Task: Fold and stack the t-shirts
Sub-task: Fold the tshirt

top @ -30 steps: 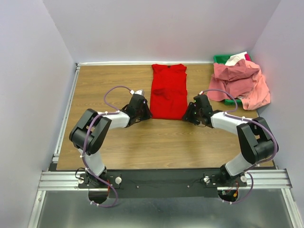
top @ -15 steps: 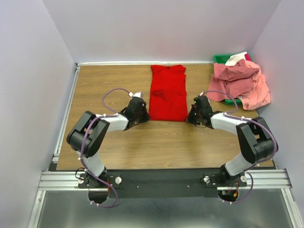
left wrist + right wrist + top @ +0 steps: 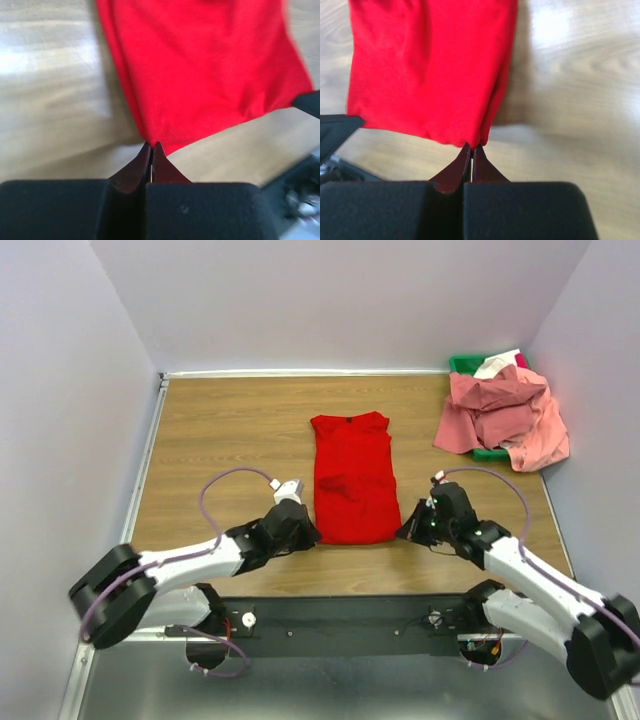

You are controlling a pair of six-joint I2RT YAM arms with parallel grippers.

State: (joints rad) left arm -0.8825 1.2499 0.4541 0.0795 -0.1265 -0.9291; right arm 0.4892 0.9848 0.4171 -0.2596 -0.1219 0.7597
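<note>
Top view bright, even, sharp. Wrist views soft, smeared. Left wrist: white glare on table (image 3: 45, 55) left of red t-shirt (image 3: 200, 65). Right wrist: glare right of it, dark shadow along its right edge.

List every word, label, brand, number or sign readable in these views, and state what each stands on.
None: no text can be read in any view.
The red t-shirt is plain; a dark speck at its collar is too small to read.
The pink shirts, green bin and table show no print.
</note>
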